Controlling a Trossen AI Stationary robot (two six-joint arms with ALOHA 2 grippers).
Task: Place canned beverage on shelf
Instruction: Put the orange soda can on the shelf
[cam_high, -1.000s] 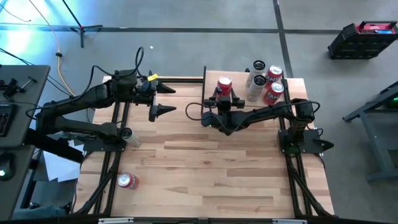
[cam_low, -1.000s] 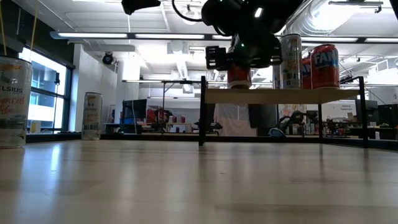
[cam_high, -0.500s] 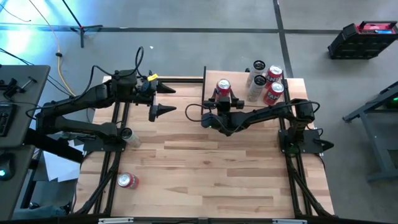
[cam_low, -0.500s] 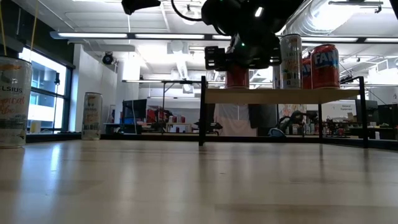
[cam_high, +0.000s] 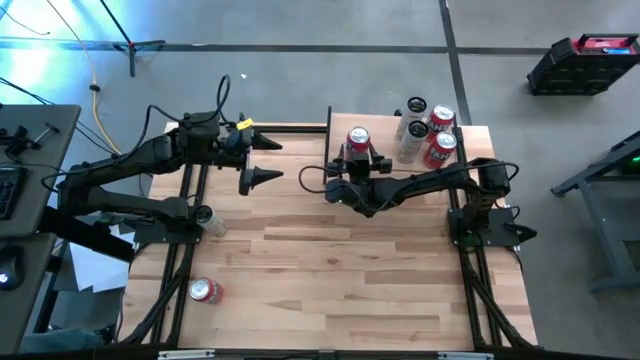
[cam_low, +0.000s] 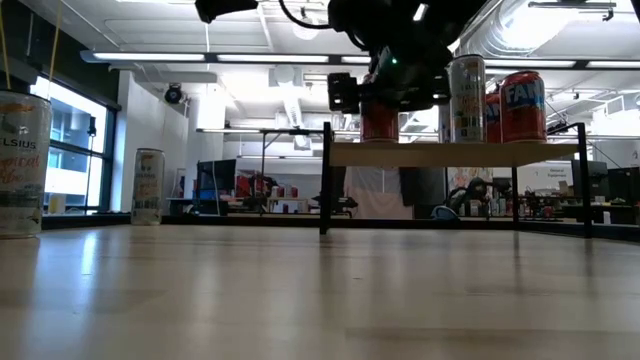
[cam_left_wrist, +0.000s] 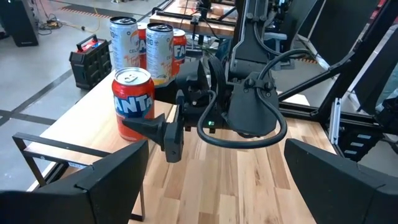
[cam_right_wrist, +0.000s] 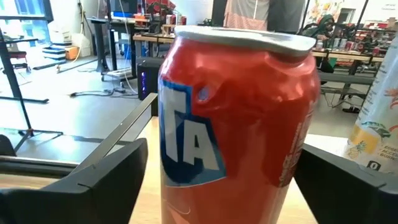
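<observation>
Five cans stand on the shelf (cam_high: 385, 135), and ours, the red can (cam_high: 358, 139), is upright near its left end, well apart from the cluster of four other cans (cam_high: 424, 132) at the far right corner. We see the shelf board raised on thin black uprights above the tabletop (cam_high: 330, 260) in the low view.

Our right gripper (cam_high: 359, 159) sits at the shelf's near edge with its fingers (cam_left_wrist: 147, 129) spread to either side of the red can. In the right wrist view the can fills the gap between the fingers with a sliver of daylight on the left side, so we read the grip as released, the can resting on the board by itself.

Our left gripper (cam_high: 266, 160) hangs over the tabletop to the left of the shelf, fingers spread wide with nothing between them.

Away from the shelf, a silver can (cam_high: 208, 219) and a second red can (cam_high: 205, 291) lie on the tabletop's left side.
</observation>
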